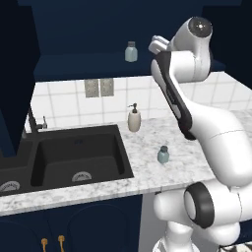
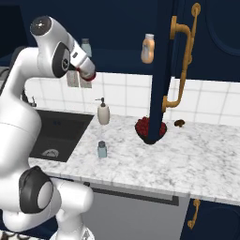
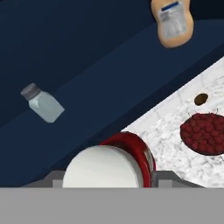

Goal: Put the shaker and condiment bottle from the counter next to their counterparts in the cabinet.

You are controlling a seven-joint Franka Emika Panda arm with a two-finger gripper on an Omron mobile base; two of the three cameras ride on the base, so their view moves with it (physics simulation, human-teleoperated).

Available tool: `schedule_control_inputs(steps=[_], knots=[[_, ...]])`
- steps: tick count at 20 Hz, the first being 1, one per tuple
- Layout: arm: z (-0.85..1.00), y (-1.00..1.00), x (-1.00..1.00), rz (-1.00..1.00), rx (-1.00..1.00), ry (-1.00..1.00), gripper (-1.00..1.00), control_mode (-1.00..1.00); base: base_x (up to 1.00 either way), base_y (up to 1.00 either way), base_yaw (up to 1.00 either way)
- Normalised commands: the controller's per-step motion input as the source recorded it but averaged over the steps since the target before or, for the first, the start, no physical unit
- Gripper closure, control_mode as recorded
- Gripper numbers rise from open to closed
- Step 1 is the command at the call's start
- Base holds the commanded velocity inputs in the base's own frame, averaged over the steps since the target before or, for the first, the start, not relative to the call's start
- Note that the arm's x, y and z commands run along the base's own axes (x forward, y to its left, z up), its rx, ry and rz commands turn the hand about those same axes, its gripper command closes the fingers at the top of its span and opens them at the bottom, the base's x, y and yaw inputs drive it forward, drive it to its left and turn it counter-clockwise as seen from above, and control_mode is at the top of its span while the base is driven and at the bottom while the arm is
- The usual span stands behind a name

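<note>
You have the slim red condiment bottle with its pale grey-white cap [image 3: 107,168] clamped between the fingers [image 3: 105,181], which are closed partway round its body, and it is lifted well above the desk toward the dark navy cabinet shelf [image 3: 100,100].

My worry is the approach. The shelf's front edge lies between the bottle and its landing spot, so a low entry could knock the bottle's base against the board and twist it in the grip. Going in too far toward 1 o'clock risks toppling the orange bottle with the white label [image 3: 173,22]; drifting toward 10 o'clock risks the pale blue-grey capped shaker [image 3: 41,103] already on the shelf.

The hand view gives you both counterparts and the gap between them. The left base view instead shows the second small blue-grey shaker [image 1: 163,154] waiting on the white-grey marbled desk [image 1: 147,172], at about 4 o'clock from the cream pump-top soap dispenser [image 1: 134,118]. The right base view shows the navy cabinet door [image 2: 164,70] hanging open beside the orange bottle.
</note>
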Motion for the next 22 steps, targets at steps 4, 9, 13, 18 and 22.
schedule_control_inputs(steps=[4, 9, 13, 18, 22], knots=[[0.39, -0.05, 0.0, -0.01, -0.04, -0.02, 1.0, -1.0, 0.0, 0.0, 0.0], [0.28, -0.15, 0.03, -0.02, 0.0, 0.0, 1.0, -1.0, 0.0, 0.0, 0.0], [0.03, -0.21, 0.14, -0.02, 0.0, 0.0, 1.0, -1.0, 0.0, 0.0, 0.0], [0.0, -0.18, 0.21, -0.03, 0.0, 0.0, 1.0, -1.0, 0.0, 0.0, 0.0], [0.0, -0.21, 0.33, -0.05, 0.0, 0.0, 1.0, -1.0, 0.0, 0.0, 0.0]])
